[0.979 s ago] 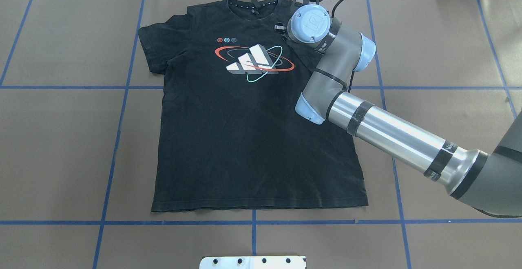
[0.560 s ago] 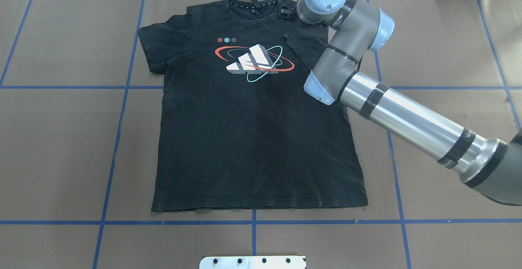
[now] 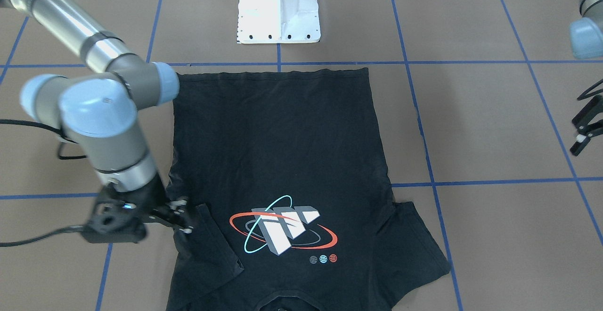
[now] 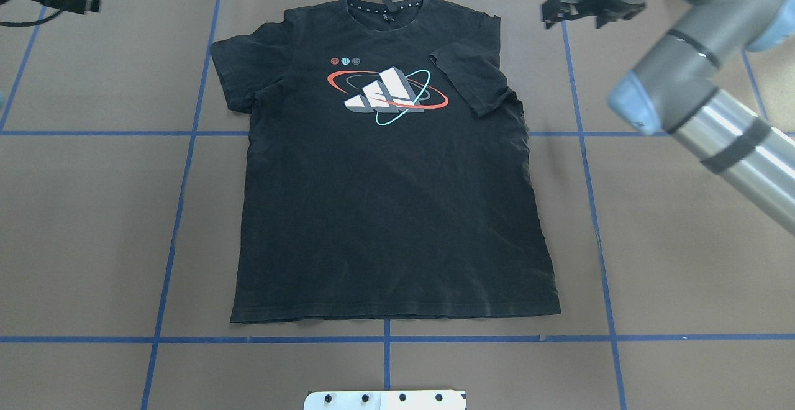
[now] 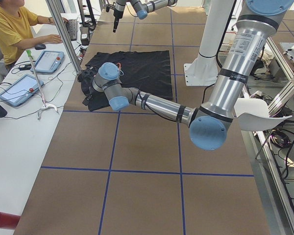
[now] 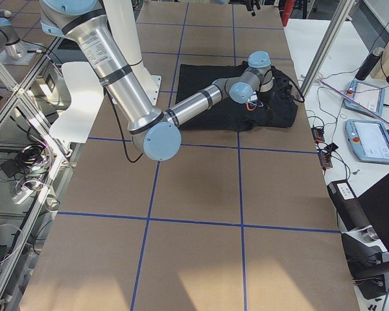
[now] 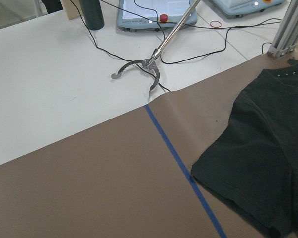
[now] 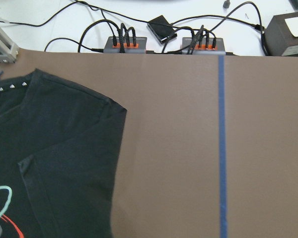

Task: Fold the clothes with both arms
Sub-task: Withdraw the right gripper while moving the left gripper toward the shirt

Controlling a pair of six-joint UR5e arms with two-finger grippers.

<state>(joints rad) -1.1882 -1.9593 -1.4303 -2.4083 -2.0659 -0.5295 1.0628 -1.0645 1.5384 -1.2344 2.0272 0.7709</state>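
Your right gripper (image 4: 571, 12) is backing off the sleeve (image 4: 472, 81) it was covering a second ago, jaws standing apart and empty. Your left gripper (image 3: 583, 132) is hanging open too, well aside. The T-shirt (image 4: 385, 199) is lying flat, print up, that sleeve folded inward.

Your tabletop (image 4: 93, 223) is covered in brown paper, marked into big squares by blue tape lines (image 4: 186, 339). Along its far edge runs a white desk (image 5: 10, 127) with two pendants (image 5: 49, 61), a keyboard (image 5: 71, 29), a mouse (image 5: 39, 46) and loose black cables. A person (image 5: 10, 27) in a yellow shirt sits there. Two hubs (image 8: 124, 45) with orange plugs lie just past the paper's edge, near a black box (image 8: 288, 29). A metal stand (image 7: 154, 59) rests on the desk. An aluminium post (image 5: 63, 34) rises at the edge. A white chair (image 5: 257, 112) stands behind. The light is bright and even.
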